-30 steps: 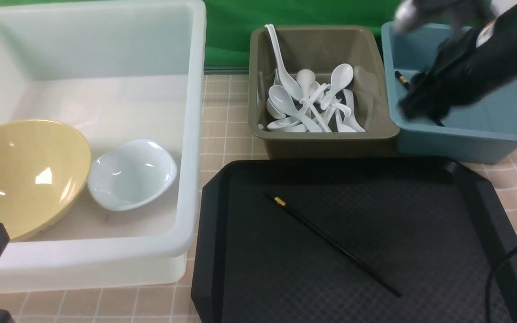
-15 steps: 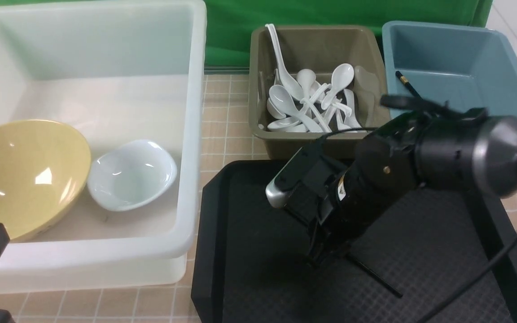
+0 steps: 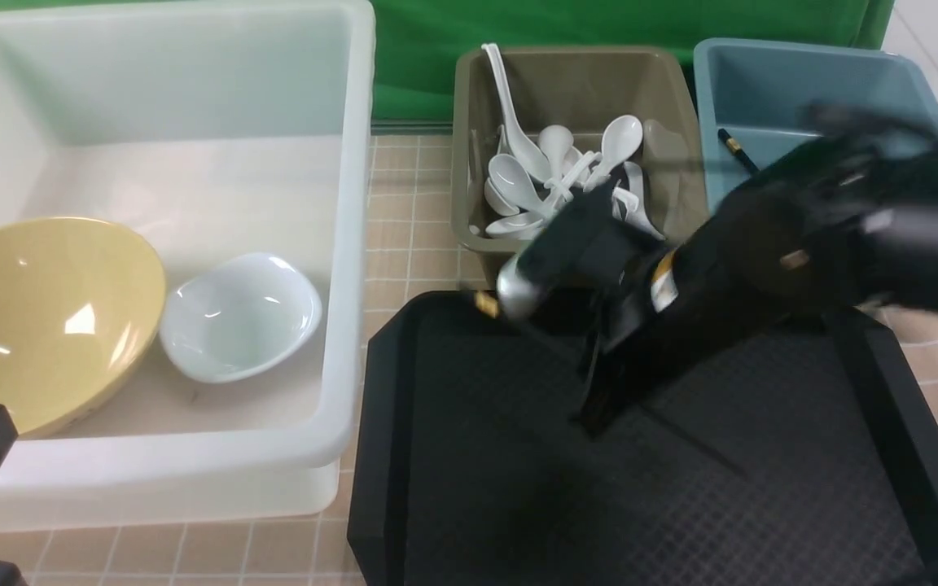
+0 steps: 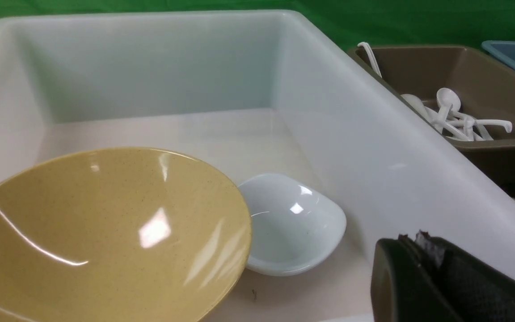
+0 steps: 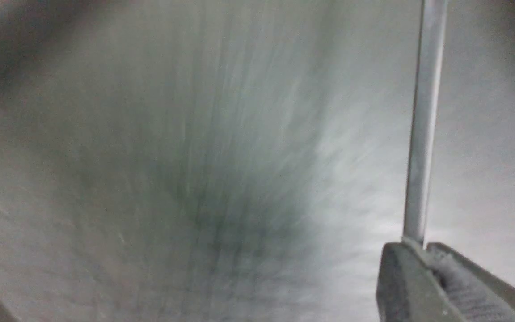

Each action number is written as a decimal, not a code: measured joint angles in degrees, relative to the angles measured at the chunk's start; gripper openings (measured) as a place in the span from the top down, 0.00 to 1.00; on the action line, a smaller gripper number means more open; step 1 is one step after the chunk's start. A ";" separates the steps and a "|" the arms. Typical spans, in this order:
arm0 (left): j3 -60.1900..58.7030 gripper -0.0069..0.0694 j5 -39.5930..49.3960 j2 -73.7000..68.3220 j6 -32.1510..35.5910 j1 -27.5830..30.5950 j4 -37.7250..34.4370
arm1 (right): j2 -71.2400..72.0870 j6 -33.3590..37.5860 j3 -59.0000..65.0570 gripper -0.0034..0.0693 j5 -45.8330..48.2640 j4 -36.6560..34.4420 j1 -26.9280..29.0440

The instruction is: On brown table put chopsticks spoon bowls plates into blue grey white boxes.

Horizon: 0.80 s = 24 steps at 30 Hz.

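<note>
Currently the right gripper [image 3: 599, 415] is clenched on a chopstick [image 3: 693, 443] over the tray [image 3: 379, 456], its length running near-right to far-left, with the blue box [image 3: 811, 89] lying far-right.

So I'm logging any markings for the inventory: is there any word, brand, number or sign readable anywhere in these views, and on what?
None can be read.
The yellow and white sticker on the right arm is too blurred to tell whether it carries text.
The white box, grey box, blue box, black tray, yellow bowl and white bowl show no lettering.
</note>
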<state>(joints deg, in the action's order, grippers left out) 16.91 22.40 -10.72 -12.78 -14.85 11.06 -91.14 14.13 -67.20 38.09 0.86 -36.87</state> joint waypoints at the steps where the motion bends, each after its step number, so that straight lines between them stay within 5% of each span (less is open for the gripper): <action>1: 0.00 0.91 0.00 0.00 0.00 0.00 0.00 | 4.56 -0.51 0.00 0.88 -2.79 1.84 0.88; 3: 0.00 0.91 0.00 0.00 0.00 0.00 0.00 | 8.13 -1.06 0.00 0.88 -5.32 3.78 2.18; 11: 0.00 0.91 -0.05 0.00 0.00 0.00 0.00 | 11.08 -5.19 0.00 0.85 -35.58 10.42 22.92; 13: 0.00 0.91 -0.05 0.00 0.00 0.00 0.00 | 9.57 -6.30 0.00 0.84 -37.30 10.46 24.65; 20: 0.00 0.91 -0.11 0.00 -0.06 0.00 1.97 | 2.04 -15.96 -0.07 0.51 -33.53 10.58 32.77; 24: 0.00 0.91 -0.28 0.00 -0.06 0.00 2.12 | 9.86 -15.32 -0.07 0.49 -26.59 10.58 32.77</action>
<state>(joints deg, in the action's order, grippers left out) 16.91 22.12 -10.72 -12.84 -14.85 13.18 -81.28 -1.19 -67.27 11.50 11.44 -4.10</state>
